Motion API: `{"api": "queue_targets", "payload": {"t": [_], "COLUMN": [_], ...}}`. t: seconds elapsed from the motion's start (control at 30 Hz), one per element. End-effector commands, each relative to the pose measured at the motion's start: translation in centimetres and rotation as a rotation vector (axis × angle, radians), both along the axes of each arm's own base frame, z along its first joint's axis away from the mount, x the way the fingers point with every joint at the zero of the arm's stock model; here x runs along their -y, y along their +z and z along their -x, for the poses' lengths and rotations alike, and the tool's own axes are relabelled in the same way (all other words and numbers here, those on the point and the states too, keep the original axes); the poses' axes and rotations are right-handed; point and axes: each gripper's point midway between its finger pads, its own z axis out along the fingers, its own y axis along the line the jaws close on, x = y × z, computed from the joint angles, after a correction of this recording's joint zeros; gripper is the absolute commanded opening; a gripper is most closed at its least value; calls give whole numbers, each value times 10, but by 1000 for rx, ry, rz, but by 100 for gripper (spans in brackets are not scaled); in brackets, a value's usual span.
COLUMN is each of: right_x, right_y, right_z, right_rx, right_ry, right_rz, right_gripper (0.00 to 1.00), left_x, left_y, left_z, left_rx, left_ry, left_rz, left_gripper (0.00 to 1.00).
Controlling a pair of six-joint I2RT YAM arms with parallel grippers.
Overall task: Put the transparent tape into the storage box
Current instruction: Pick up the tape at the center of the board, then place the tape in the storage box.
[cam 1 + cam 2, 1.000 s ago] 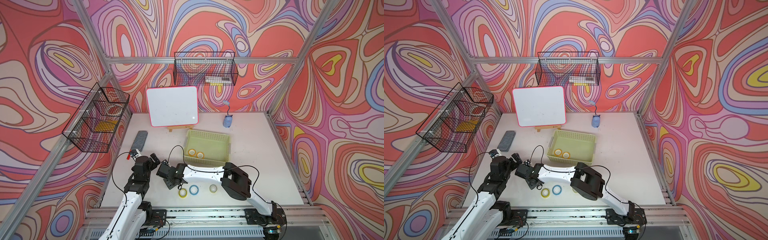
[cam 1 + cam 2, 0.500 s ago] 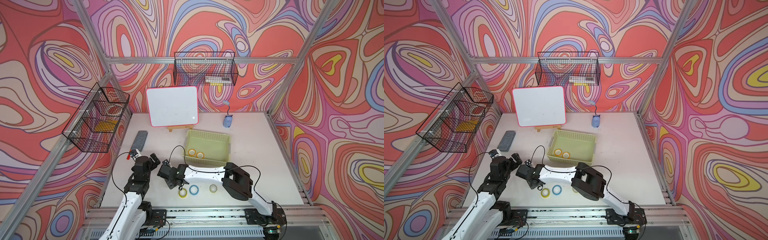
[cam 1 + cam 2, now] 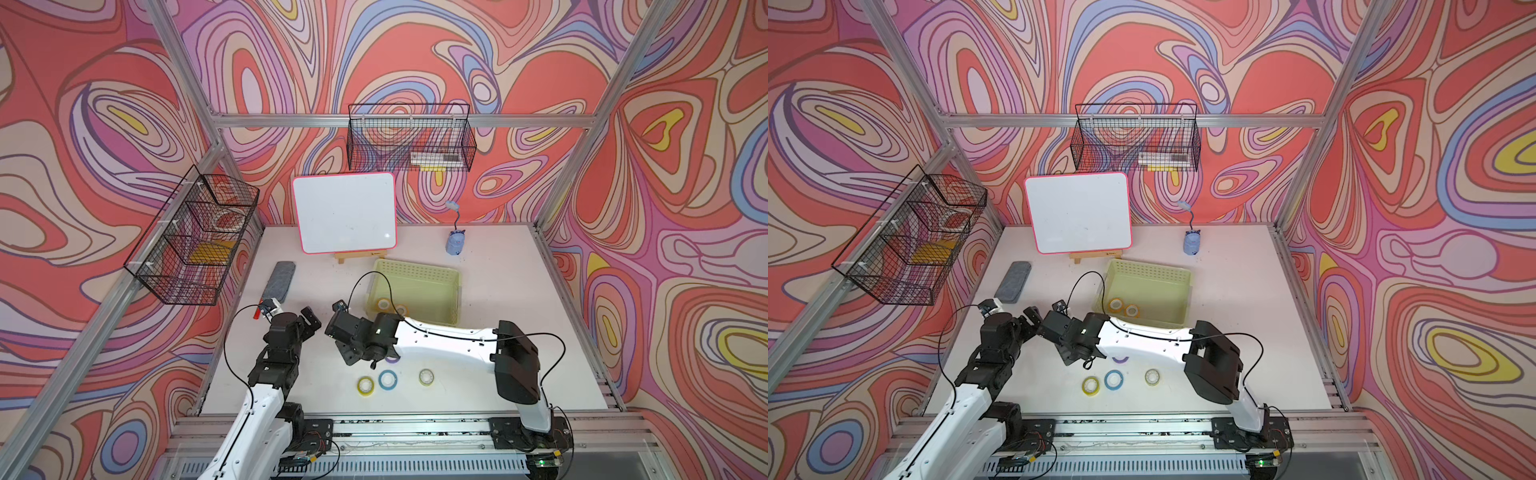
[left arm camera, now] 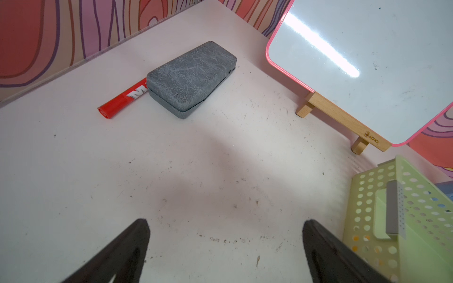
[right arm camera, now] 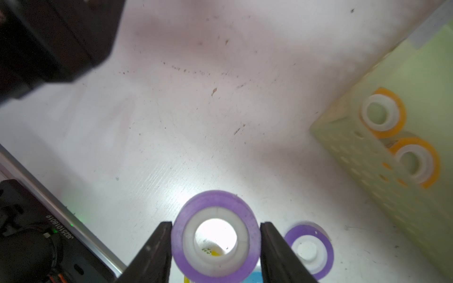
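My right gripper (image 5: 216,224) is shut on a purple transparent tape roll (image 5: 215,199), one finger on each side of its rim, and the table shows through its core. A second purple roll (image 5: 308,248) lies on the table beside it. In both top views the right wrist hides most of this, and only a purple sliver (image 3: 390,358) shows. The pale yellow-green storage box (image 3: 415,270) (image 3: 1148,266) stands just beyond, with two orange rolls (image 3: 383,304) (image 5: 382,115) inside. My left gripper (image 4: 225,221) (image 3: 311,318) is open over bare table, holding nothing.
Yellow (image 3: 366,385), blue (image 3: 387,379) and clear (image 3: 427,377) tape rolls lie near the front edge. A grey hard case and a red marker (image 4: 120,100) lie at the left. A whiteboard on a wooden stand (image 3: 347,216) and a small blue lamp (image 3: 455,241) stand at the back.
The right jaws have closed onto the purple roll. Only the right arm has visibly shifted, and the left gripper stays open.
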Motion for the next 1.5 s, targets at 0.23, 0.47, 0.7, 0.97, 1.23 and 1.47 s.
{"api": "queue_targets", "payload": {"t": [0.23, 0.47, 0.7, 0.97, 1.23, 1.47], "right_x": [88, 150, 179, 187, 197, 199], "right_y": [43, 42, 10, -40, -73, -94], "right_z": [-67, -106, -124, -132, -136, -134], "right_rx": [60, 46, -29, -144, -230, -282], "right_ry": [-169, -277, -334, -355, -387, -390], "right_rz": [-44, -50, -25, 22, 56, 77], "right_gripper": [55, 55, 55, 55, 55, 55], "left_x": [39, 55, 58, 57, 55, 54], "left_y": [8, 7, 5, 6, 5, 5], "left_z": [-14, -22, -25, -24, -23, -22], "left_rx": [90, 96, 82, 84, 83, 81], "left_ry": [-219, -300, -320, -311, -303, -296], "left_rz": [73, 116, 122, 117, 111, 111], "left_gripper": [99, 99, 99, 99, 99, 99]}}
